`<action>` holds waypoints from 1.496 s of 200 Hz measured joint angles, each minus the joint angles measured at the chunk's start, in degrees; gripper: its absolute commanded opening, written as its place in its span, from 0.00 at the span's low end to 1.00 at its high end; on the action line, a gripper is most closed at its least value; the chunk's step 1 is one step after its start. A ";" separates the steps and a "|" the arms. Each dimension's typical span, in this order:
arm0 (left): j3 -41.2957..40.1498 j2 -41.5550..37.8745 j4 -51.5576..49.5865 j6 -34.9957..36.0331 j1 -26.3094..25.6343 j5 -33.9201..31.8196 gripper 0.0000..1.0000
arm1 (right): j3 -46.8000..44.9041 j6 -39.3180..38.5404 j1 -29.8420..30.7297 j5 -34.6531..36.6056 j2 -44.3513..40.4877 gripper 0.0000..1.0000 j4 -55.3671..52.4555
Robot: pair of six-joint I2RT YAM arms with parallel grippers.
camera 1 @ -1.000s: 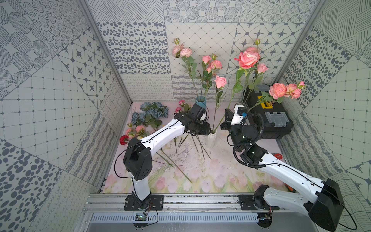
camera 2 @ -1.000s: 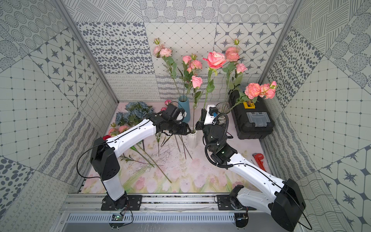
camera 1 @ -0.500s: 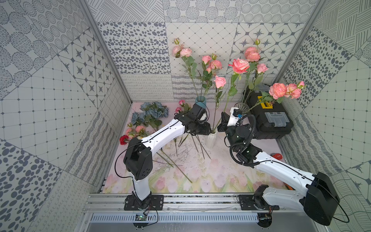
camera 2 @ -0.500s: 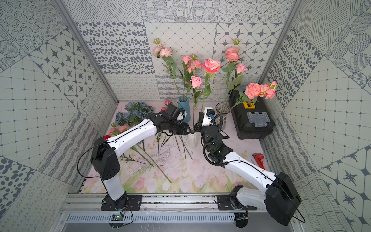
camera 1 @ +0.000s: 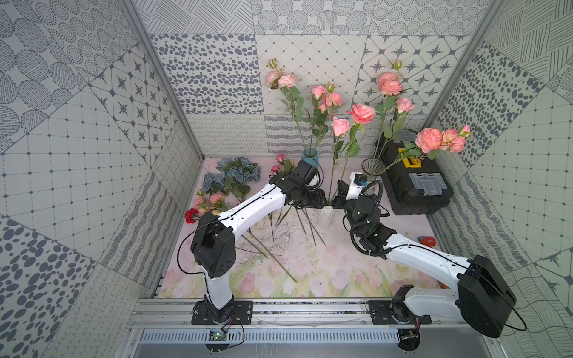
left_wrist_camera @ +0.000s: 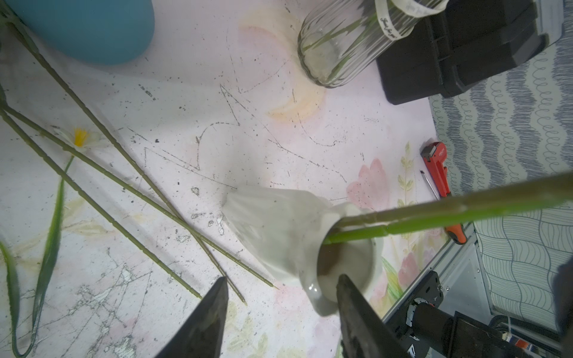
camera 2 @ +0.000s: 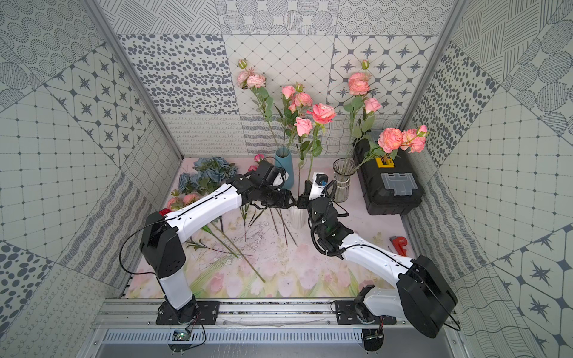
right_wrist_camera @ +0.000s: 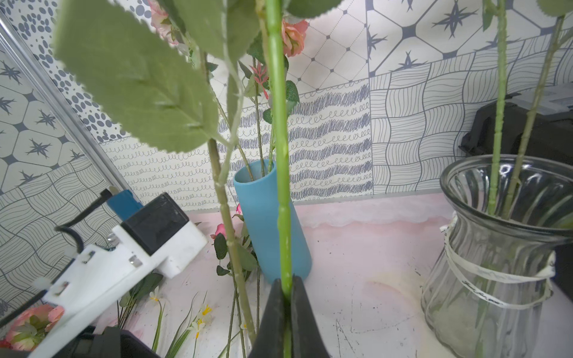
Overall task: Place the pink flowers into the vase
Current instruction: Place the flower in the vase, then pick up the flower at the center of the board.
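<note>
A white vase (camera 1: 326, 217) (left_wrist_camera: 279, 223) stands mid-mat with two green stems in its mouth. My right gripper (camera 1: 336, 203) (right_wrist_camera: 286, 280) is shut on the bright green stem of a pink rose (camera 1: 361, 113) (camera 2: 322, 113), just above the vase's rim. A second pink rose (camera 1: 340, 126) stands in the same vase. My left gripper (camera 1: 325, 203) (left_wrist_camera: 282, 279) is open at the rim from the opposite side. One of its fingers (left_wrist_camera: 350, 297) is at the mouth. The other stands clear of the vase's side.
A blue vase (camera 1: 310, 158) and a glass vase (camera 1: 373, 167) at the back hold more pink flowers. A black toolbox (camera 1: 415, 183) sits back right. Blue-grey flowers (camera 1: 235, 173), a red bloom (camera 1: 191, 215), pink blooms (camera 1: 206, 201) and loose stems (camera 1: 307, 224) lie left. A red tool (left_wrist_camera: 437, 167) lies right.
My right gripper has carried the rose leftward and down to the white vase, so its bloom now stands lower, beside the other rose. The left arm has stayed still.
</note>
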 measured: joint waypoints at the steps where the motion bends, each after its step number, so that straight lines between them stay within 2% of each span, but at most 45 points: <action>1: 0.00 0.00 0.00 0.00 0.00 0.00 0.56 | -0.02 0.02 0.00 0.00 0.00 0.03 0.02; 58: -0.17 0.00 0.33 0.00 0.00 0.00 0.56 | -0.79 2.69 -0.04 -0.85 0.00 0.10 0.07; 92: -0.57 0.00 1.11 0.00 0.00 0.00 0.56 | -1.57 4.15 -0.04 -1.38 0.00 0.19 -0.15; 148: -1.03 0.00 1.97 -0.02 0.00 0.00 0.56 | -2.43 4.90 -0.04 -2.03 -0.26 0.28 -0.68; 251: -1.03 0.00 2.03 0.00 0.00 0.00 0.56 | -3.85 5.33 0.24 -1.99 -5.16 0.47 -2.21; 299: -1.03 0.00 2.03 0.00 0.00 0.00 0.56 | -4.72 5.33 1.14 -1.57 -9.11 0.54 -6.10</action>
